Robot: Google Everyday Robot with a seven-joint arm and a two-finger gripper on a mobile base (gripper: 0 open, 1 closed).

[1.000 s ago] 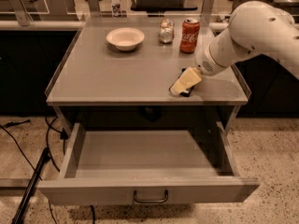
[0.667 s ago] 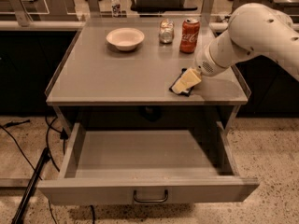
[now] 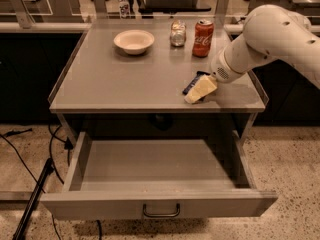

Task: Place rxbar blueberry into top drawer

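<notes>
On the desk (image 3: 130,79), near its right front corner, the rxbar blueberry (image 3: 191,84) lies flat. Only a dark blue strip of wrapper shows along the left side of the gripper (image 3: 201,90). The gripper comes in from the right on the white arm (image 3: 265,34) and sits low on the bar, covering most of it. Whether the jaws are open or closed on the bar cannot be told from this view.

Orientation: the bar's long axis runs diagonally, near end toward the desk's front edge and far end toward the red can (image 3: 203,31), which is well apart behind it. The exposed end points front-left.

Handling, as a judgement: a light, thin bar in a crinkly wrapper, likely slick and a little compliant, not fragile. Best hold is across the short width near mid-length, so it neither pivots nor slides out endwise. A grip on the wrapper's crimped end alone could let it swing or slip.

The top drawer (image 3: 155,164) is pulled fully open below the desk, with its handle (image 3: 161,211) at front centre. The bar is not yet in it.

Also on the desk, toward the back: a pale bowl (image 3: 134,40) and a small jar (image 3: 177,33).
</notes>
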